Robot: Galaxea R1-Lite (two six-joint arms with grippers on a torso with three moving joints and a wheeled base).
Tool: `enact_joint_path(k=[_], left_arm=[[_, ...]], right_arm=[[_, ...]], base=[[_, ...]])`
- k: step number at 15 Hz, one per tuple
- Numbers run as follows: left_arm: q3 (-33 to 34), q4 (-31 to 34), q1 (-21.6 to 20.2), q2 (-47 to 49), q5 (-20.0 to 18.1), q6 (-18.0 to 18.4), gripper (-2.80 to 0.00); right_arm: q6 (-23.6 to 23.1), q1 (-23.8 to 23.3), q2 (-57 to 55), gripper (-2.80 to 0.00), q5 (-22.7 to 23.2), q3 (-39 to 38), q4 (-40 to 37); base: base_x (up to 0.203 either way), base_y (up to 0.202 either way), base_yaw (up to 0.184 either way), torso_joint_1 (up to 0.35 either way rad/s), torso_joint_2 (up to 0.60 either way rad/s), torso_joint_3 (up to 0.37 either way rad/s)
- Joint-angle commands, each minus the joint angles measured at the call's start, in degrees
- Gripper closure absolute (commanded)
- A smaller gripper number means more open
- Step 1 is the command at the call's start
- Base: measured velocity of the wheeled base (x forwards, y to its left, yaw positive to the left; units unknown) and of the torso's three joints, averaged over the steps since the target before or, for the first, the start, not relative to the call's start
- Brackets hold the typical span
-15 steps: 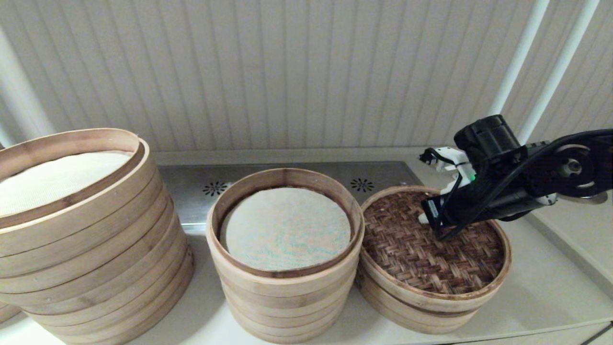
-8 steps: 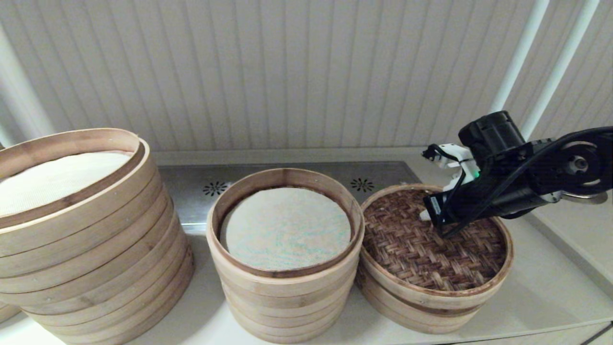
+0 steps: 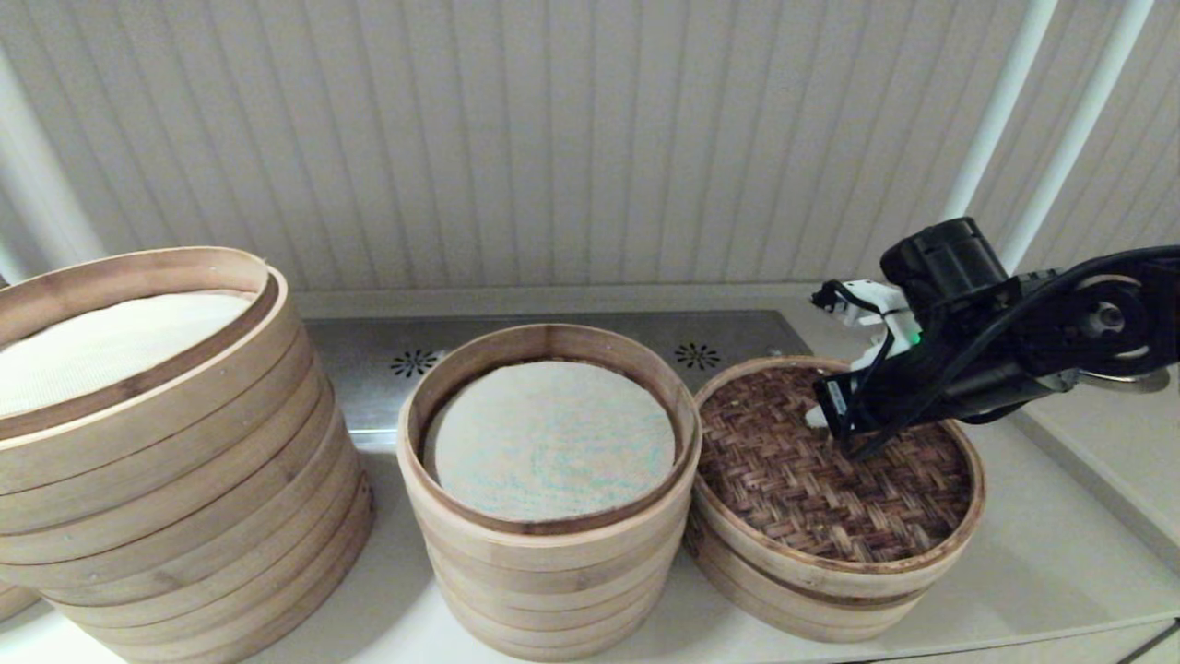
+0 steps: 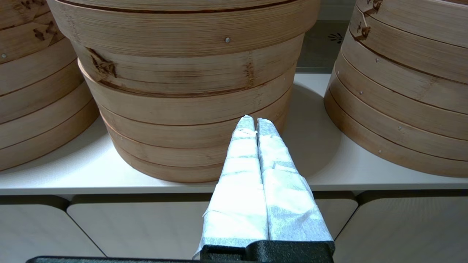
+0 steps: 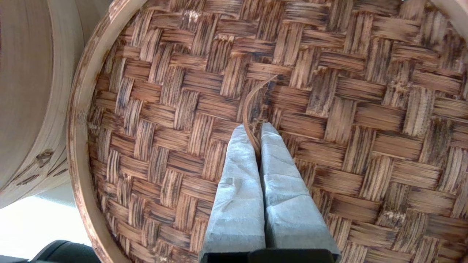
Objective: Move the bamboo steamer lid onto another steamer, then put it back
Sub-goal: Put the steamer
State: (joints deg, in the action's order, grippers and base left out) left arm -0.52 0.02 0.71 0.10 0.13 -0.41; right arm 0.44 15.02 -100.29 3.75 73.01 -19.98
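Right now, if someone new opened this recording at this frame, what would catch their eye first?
Probably the right gripper, low over the bamboo steamer lid at the right end of the counter, shut on a thin curved bamboo strip that stands up from the dark weave. Next, the open mid-sized steamer touching the lid's left side, showing its green-flecked liner, and the much wider stack at far left. The left gripper hangs shut low in front of the stacks.

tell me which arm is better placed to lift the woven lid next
Right. The right gripper is already down on the bamboo steamer lid, fingers shut on its thin handle strip. The left gripper is shut and low at the counter's front edge, facing the stacks' sides.
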Motion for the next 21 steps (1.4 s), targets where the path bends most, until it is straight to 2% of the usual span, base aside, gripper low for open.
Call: enact_joint_path(k=[1, 3, 9, 21], left_arm=[[0.0, 0.0, 0.0, 0.0, 0.0, 0.0, 0.00], [0.0, 0.1, 0.0, 0.0, 0.0, 0.0, 0.00], [0.0, 0.0, 0.0, 0.0, 0.0, -0.1, 0.00], [0.0, 0.0, 0.0, 0.0, 0.0, -0.1, 0.00]], right_arm=[[-0.1, -0.9, -0.8, 0.00, 3.2, -0.2, -0.1], [-0.3, -2.2, -1.3, 0.00, 8.0, -0.1, -0.1], [0.0, -2.5, -1.7, 0.00, 9.9, 0.2, -0.2], [0.8, -3.2, -1.0, 0.00, 10.6, 1.3, -0.5]], base=[[0.000, 0.000, 0.000, 0.000, 0.00, 0.000], [0.000, 0.000, 0.000, 0.000, 0.00, 0.000], [0.000, 0.000, 0.000, 0.000, 0.00, 0.000], [0.000, 0.000, 0.000, 0.000, 0.00, 0.000]])
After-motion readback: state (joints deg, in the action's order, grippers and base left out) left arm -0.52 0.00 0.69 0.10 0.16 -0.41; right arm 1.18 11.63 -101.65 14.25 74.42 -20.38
